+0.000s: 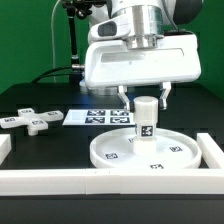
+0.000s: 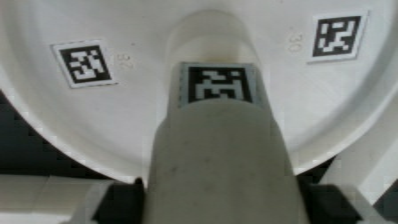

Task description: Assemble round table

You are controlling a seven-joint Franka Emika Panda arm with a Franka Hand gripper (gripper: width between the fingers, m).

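Note:
The large rimmed disc [image 1: 120,156] lies flat on the black table near the front, and several tags show on it. The short thick post [image 1: 145,120] stands upright on the disc's middle, with a tag on its side. My gripper [image 1: 143,100] hangs straight above the post, one finger on each side of its top. The jaws are closed on the post. In the wrist view the post [image 2: 228,140] fills the middle, between the fingers [image 2: 86,198], with the disc [image 2: 125,40] beneath it. The cross-shaped piece [image 1: 30,121] lies apart at the exterior view's left.
The marker board [image 1: 103,117] lies flat behind the disc. Long white rail bars run along the front [image 1: 100,182] and the exterior view's right [image 1: 212,150]. Another rail end sits at the left edge [image 1: 4,146].

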